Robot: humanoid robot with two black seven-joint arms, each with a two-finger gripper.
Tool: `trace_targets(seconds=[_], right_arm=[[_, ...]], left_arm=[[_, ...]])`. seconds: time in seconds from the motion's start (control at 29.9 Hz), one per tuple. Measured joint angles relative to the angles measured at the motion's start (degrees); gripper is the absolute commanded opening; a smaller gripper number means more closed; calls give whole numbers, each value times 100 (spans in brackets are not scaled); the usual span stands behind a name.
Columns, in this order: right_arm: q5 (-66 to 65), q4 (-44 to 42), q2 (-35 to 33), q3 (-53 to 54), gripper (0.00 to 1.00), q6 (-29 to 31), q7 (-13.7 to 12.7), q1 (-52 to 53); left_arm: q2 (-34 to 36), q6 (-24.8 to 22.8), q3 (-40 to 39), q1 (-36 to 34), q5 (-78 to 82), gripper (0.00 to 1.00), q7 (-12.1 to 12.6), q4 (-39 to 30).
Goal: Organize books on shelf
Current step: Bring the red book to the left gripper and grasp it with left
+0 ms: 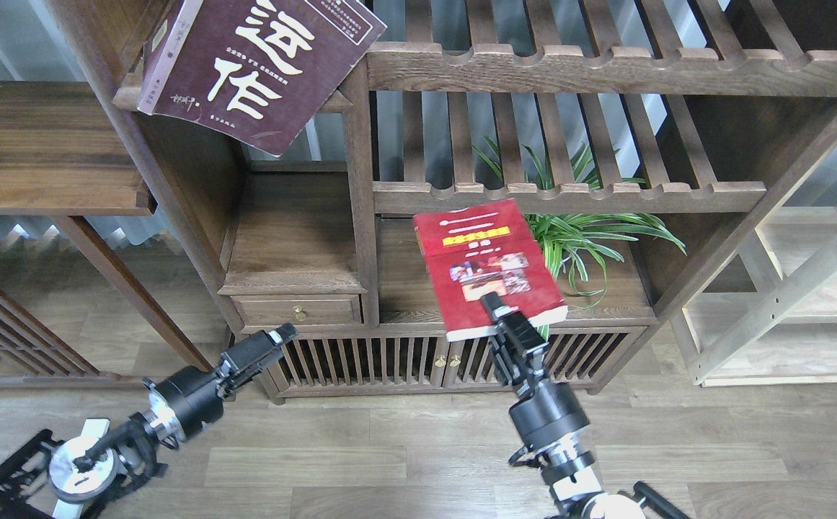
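Above the right end effector [496, 310] sits the red book [486, 263], clamped at its near edge.

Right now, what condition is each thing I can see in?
Red book: gripped at its near edge, held in front of the shelf.
Right gripper: shut on the red book.
Left gripper: empty, in the air in front of the cabinet.
Maroon book: tilted, overhanging its ledge.
Cabinet doors: closed.
Drawer: closed.

Right gripper [494, 308] reaches forward and up, clamped on the red book [486, 263]; left gripper [282, 333] extends forward, fingers indistinct.
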Motion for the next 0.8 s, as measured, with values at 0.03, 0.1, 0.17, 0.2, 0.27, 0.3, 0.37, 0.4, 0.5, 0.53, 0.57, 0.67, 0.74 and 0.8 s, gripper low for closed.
trace_targets(seconds=[0.03,0.1,0.17,0.2,0.27,0.3,0.37,0.4,0.5,0.53,0.57,0.67,0.74,0.8], right_arm=[[-54,-7,67,-53,14,0,-2,-24],[-152,-32,201,-159,14,0,-2,-56],[-209,-58,262,-250,14,0,-2,-64],[-230,-74,275,-293,14,0,-2,-69],[-269,-107,283,-375,14,0,-2,-82],[-290,-126,286,-417,14,0,-2,-96],[-335,-161,287,-490,14,0,-2,-131],[-360,-177,288,-522,14,0,-2,-142],[-424,-227,289,-586,14,0,-2,-161],[-431,-239,289,-590,14,0,-2,-163],[-435,-245,289,-594,14,0,-2,-164],[-442,-256,289,-606,14,0,-2,-171],[-444,-258,289,-611,14,0,-2,-173],[-445,-262,289,-613,14,0,-2,-172]], left_arm=[[-8,0,84,1,-186,78,0,-20],[-22,0,251,1,-532,78,0,-61],[-22,0,321,10,-755,79,-1,-120],[-22,0,338,20,-830,79,-1,-160],[-23,0,352,40,-919,79,-2,-240],[-24,0,356,45,-945,79,-2,-278],[-33,0,360,49,-969,79,-2,-361],[-43,0,360,50,-973,79,-2,-419],[-68,0,363,62,-982,79,-3,-651],[-71,0,363,78,-984,79,-3,-724],[-71,0,363,96,-985,79,-2,-787],[-74,0,364,119,-992,78,-3,-902],[-110,0,384,120,-996,77,-3,-945],[-185,0,459,95,-1000,77,0,-952]])
